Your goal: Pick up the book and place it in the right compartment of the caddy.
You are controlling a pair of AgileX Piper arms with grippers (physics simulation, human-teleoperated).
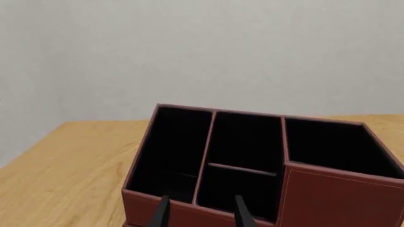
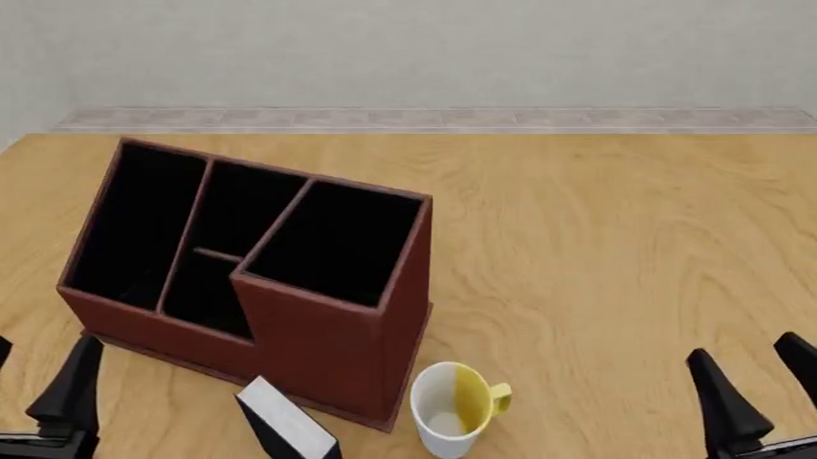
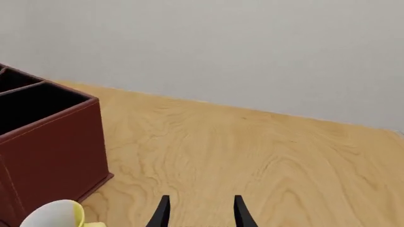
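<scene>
1. A white mug (image 2: pixel 451 413) with a yellow handle and yellow inner side is seen upright on the surface (image 2: pixel 613 249), near its front edge.
2. The surface is shown as light wood with visible grain.
3. A plain pale wall (image 2: pixel 408 48) is seen behind it.

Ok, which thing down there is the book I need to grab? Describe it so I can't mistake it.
Start at the dark reddish-brown box caddy on the wooden table. Against the near wall of its tall section, at the front view's bottom edge, stands the thick black hardcover book, left of the white-and-yellow mug. It is the only flat-sided black thing with white page edges.
</scene>
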